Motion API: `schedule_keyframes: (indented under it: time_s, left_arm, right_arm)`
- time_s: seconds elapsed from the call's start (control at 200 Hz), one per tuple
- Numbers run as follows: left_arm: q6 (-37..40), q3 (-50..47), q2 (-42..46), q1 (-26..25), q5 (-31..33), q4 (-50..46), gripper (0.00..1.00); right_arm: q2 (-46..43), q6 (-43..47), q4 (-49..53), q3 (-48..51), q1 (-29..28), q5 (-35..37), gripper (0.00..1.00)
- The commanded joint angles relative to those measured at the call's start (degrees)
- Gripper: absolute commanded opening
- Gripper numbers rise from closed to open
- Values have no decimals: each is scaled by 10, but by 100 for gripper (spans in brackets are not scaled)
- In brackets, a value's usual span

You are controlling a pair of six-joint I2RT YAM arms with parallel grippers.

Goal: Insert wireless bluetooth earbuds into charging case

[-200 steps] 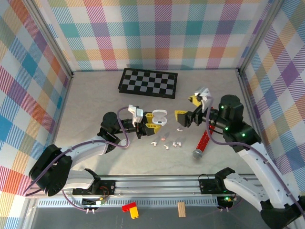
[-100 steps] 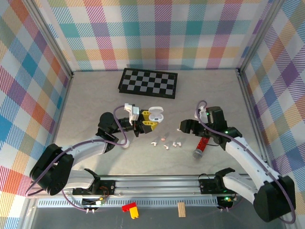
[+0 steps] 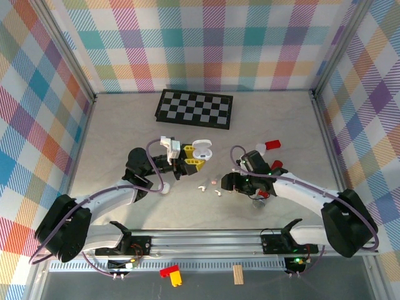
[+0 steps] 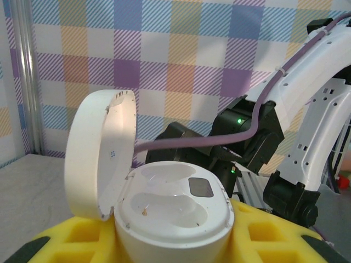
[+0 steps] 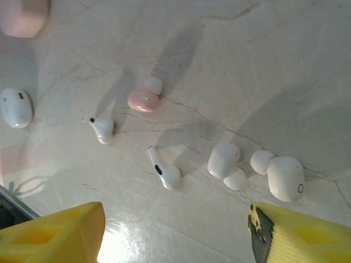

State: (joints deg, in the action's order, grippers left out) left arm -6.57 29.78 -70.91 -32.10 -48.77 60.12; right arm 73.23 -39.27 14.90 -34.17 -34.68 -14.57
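Over the last second the right gripper has swung down from beside the charging case to hang low over the earbuds, which lie loose on the table just nearer the arm bases than the case. Its fingers have narrowed from their widest but are still spread and hold nothing; in the wrist view they flank a stemmed white earbud, with a pink earbud beyond it. The left gripper has barely moved and pinches the case, lid swung open, both sockets empty. The pickup looks imminent; no bud is seated yet.
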Motion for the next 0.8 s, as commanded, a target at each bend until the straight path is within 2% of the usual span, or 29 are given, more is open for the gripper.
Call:
schedule_keyframes:
  time_s: [0.0,0.16,0.44,0.795]
  left_arm:
    - [25,-9,28,8,2,-17,28]
    - [47,-16,56,11,12,-59,29]
    - [76,-24,85,12,22,-108,29]
    - [69,-31,90,20,24,-109,29]
  right_arm:
    - [13,-22,-12,-16,-8,14,67]
    - [36,-34,9,-26,-10,27,67]
    - [-3,-32,49,-32,-8,97,66]
    - [72,-13,32,-53,-10,28,71]
